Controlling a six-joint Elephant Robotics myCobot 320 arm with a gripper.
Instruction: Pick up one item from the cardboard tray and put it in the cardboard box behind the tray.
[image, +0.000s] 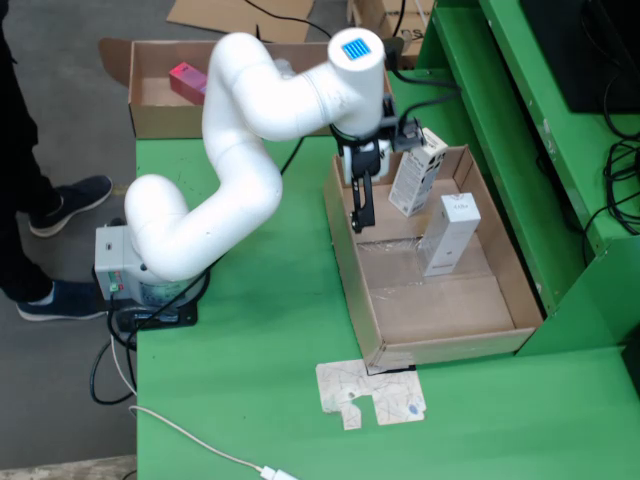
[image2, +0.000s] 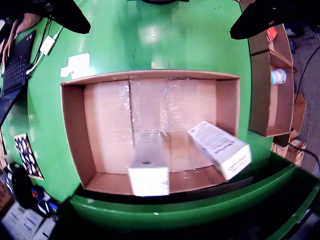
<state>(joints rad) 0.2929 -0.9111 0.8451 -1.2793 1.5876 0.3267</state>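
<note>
**Green table, tray with two cartons**

Green table (image: 260, 360): holds cardboard tray (image: 352, 270). Inside: two white cartons, one upright (image: 449, 234), one leaning (image: 417, 172) against the far end. Gripper (image: 361, 215) hangs above the tray, fingers apart, holding nothing. Cardboard box (image: 150, 100) behind contains a pink item (image: 188, 80).

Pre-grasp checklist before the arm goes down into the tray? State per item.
1. Items in cardboard tray: ok, two white boxes, one upright, one leaning on the far wall.
2. Gripper empty: ok, fingers hang over the tray floor holding nothing.
3. Gripper over a target: not ok, it sits beside the leaning box, not above either.
4. Jaw opening: ok, fingers wide apart.
5. Tray floor around the upright box clear: ok in the wrist view.
6. Destination box open: ok, already holds a pink item.
</note>
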